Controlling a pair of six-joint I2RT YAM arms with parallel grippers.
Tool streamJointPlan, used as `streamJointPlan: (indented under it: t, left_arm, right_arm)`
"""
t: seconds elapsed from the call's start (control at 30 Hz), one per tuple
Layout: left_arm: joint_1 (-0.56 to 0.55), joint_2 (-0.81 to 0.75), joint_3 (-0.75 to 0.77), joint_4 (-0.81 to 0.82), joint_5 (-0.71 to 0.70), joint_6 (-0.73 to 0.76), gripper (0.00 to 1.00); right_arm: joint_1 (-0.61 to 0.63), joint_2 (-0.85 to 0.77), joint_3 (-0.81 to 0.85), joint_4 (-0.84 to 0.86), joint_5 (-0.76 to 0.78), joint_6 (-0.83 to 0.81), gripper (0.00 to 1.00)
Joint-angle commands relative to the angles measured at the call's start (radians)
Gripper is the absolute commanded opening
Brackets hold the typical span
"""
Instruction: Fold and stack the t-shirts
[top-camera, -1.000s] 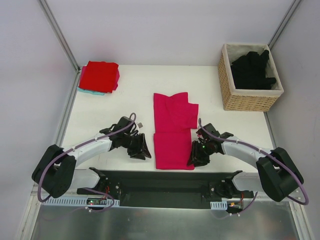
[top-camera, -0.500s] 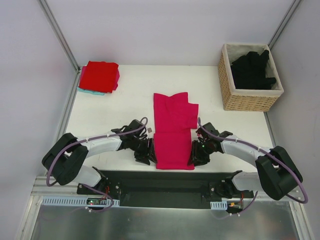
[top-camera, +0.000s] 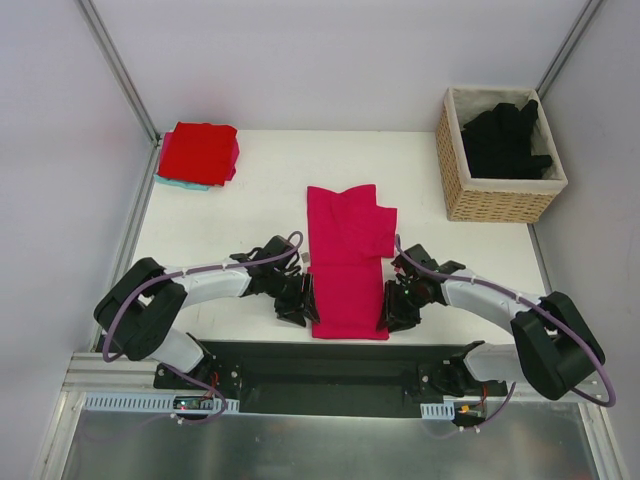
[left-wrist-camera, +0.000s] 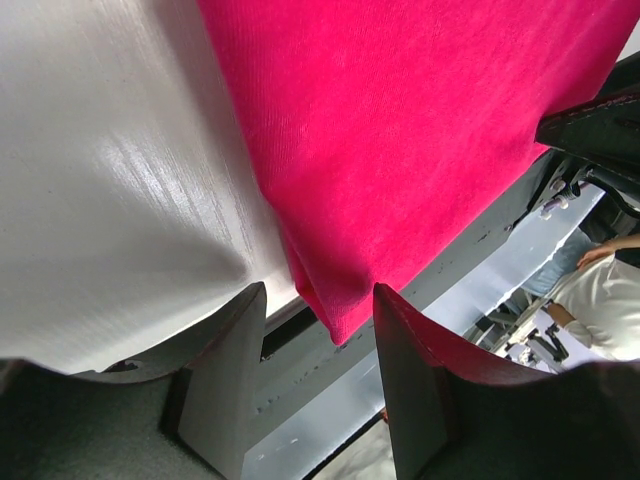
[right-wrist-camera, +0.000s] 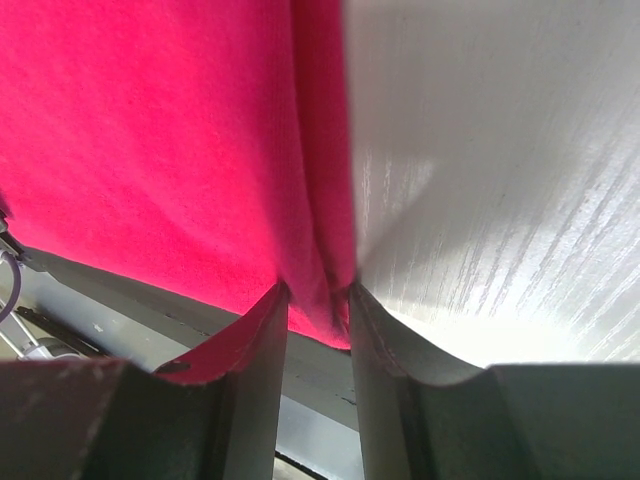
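Pink t-shirt (top-camera: 345, 265), mid-counter (top-camera: 250, 200): left hand (top-camera: 307, 300) spread around its 7 o'clock corner; right hand (top-camera: 387, 305) closing around its 5 o'clock edge.

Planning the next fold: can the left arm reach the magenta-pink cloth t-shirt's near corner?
Likely yes: the left gripper sits open astride a corner of the magenta-pink cloth t-shirt, nothing between.

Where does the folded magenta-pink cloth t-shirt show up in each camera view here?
Top external: the magenta-pink cloth t-shirt lies mid-table, between both arms.
Left wrist: upper right, a corner inside the open left pincer.
Right wrist: left half, its edge inside the still-open right pincer.
Shared landmark: the white tabletop beside it.
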Motion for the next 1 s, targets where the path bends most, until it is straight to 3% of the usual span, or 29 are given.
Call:
streamJointPlan:
  t: [0.0,0.67,0.97]
  left_arm:
    - [-0.012,0.011,0.017,0.013,0.024,-0.001,0.46]
    - [-0.037,0.057,-0.051,0.130,0.018,-0.055,0.41]
    - [-0.038,0.099,-0.051,0.159,0.047,-0.036,0.11]
  right_arm:
    - [-0.002,0.015,0.041,-0.029,0.013,-0.014,0.33]
    - [-0.003,0.093,0.109,-0.052,0.010,-0.050,0.32]
    - [-0.003,0.129,0.145,-0.052,0.004,-0.056,0.30]
